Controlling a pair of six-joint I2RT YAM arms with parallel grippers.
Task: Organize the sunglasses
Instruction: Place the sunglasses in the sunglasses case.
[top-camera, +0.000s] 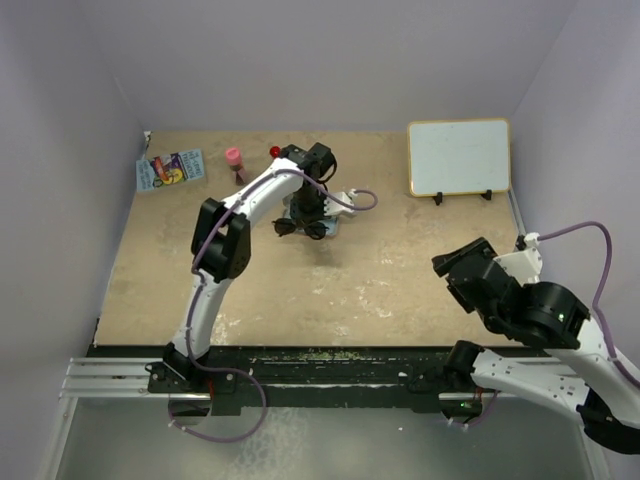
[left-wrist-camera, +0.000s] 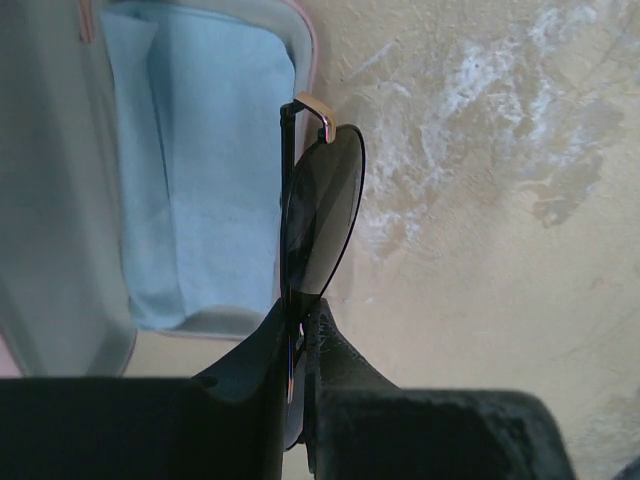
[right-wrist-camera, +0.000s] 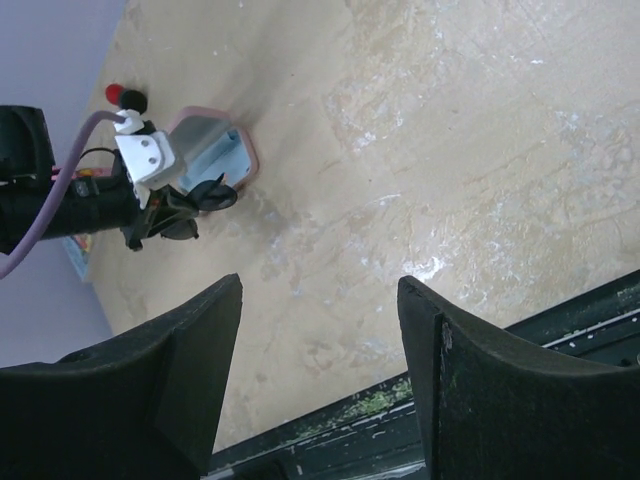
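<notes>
We pinch dark wire-framed sunglasses in left gripper | not yet in pink oblong case, upper left | right gripper wide

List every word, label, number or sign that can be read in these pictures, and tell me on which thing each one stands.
No text can be read.
Colourful flat pack: printed, but too small and blurred to read.
Whiteboard: blank.
Sunglasses, pink case and blue cloth: no marking visible.
</notes>
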